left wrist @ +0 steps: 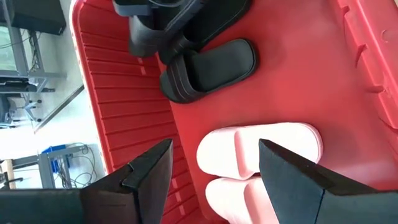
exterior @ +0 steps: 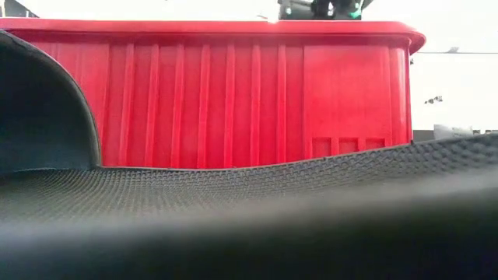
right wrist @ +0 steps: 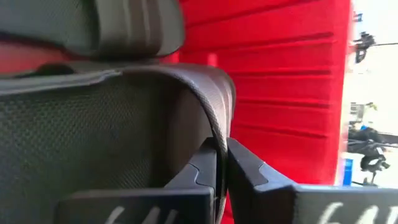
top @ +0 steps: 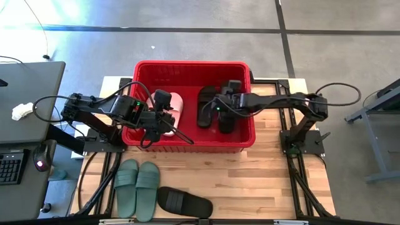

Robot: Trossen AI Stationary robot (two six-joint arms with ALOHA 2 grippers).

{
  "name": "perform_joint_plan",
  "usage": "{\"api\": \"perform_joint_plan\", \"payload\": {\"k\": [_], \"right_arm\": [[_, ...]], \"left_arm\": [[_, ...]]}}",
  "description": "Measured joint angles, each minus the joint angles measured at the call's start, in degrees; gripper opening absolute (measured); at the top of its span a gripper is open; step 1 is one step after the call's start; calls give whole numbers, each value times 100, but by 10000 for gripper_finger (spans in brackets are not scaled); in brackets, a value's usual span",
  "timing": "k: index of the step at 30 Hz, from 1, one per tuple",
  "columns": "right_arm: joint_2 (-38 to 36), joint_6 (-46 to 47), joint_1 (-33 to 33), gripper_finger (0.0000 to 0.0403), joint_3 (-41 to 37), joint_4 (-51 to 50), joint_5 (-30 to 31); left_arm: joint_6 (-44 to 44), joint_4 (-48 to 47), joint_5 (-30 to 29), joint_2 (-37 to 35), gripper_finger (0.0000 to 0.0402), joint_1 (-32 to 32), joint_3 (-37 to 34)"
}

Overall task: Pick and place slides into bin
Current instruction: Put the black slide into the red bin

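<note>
1. The red bin (top: 190, 67) sits on the tabletop (top: 262, 181), between the two arms.
2. The left pincer (left wrist: 214, 165) hangs inside the bin's left half, over the pink slides (left wrist: 249, 155); its fingers (left wrist: 152, 168) stand partly open, holding nothing.
3. The pink slides lie side by side on the bin floor, touching each other.
4. The right pincer (right wrist: 222, 163) is in the bin's right half, clamped on the strap edge of a black slide (right wrist: 93, 118).
5. Other black slides (top: 208, 106) lie in the bin's right half, around the right pincer.
6. The green pair (top: 137, 187) lies on the tabletop in front of the bin, side by side.
7. One black slide (top: 184, 202) lies just right of the green pair, near the tabletop's front edge.
</note>
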Motion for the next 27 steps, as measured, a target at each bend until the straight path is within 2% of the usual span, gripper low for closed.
{"api": "perform_joint_plan", "payload": {"k": [5, 11, 27], "right_arm": [[0, -11, -56, 0, -343, 413, -280], [0, -16, -56, 0, -404, 586, -587], [0, 53, -308, 0, -404, 659, -751]], "left_arm": [[-22, 174, 0, 0, 221, 0, 0], [17, 279, 0, 0, 221, 0, 0], [-153, 294, 2, 0, 221, -4, 0]]}}
